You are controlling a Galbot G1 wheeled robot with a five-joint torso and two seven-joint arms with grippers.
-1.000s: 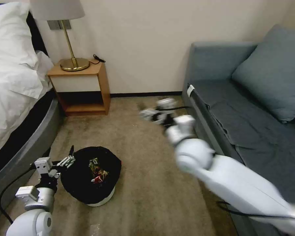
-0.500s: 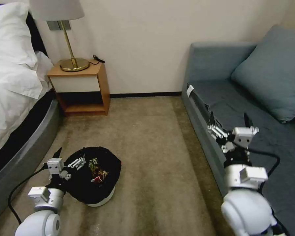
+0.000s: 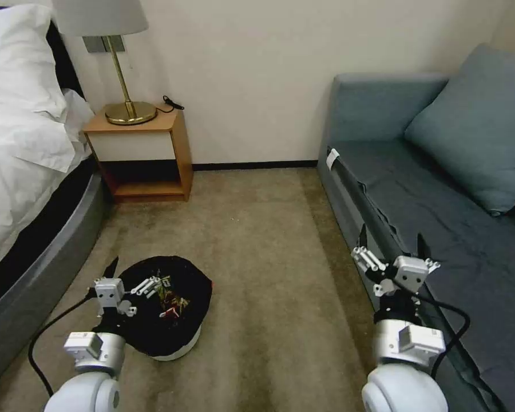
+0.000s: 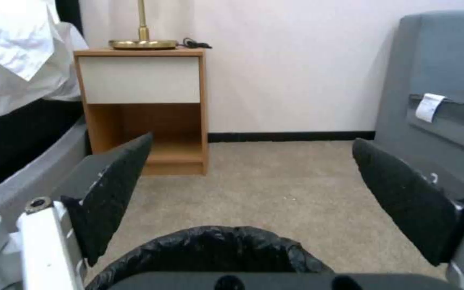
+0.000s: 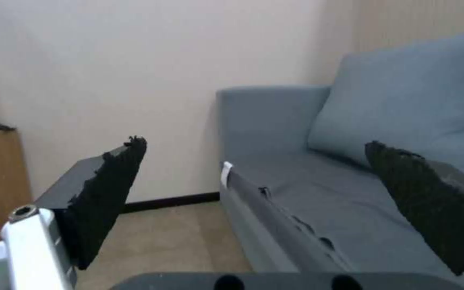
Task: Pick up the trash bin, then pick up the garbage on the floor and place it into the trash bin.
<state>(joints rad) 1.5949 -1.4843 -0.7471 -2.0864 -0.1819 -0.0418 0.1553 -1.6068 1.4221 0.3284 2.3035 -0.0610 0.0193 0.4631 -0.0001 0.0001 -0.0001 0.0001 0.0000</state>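
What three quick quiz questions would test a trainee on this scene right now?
1. True or false: the trash bin stands on the nightstand.
2. Which claw is over the bin's near rim? A) left claw B) right claw C) neither
3. Fill in: both claws are ____ and hold nothing.

Key:
1. False. It sits on the carpet between the bed and the sofa, with wrappers inside.
2. A. The right claw is raised by the sofa's front edge.
3. Open.
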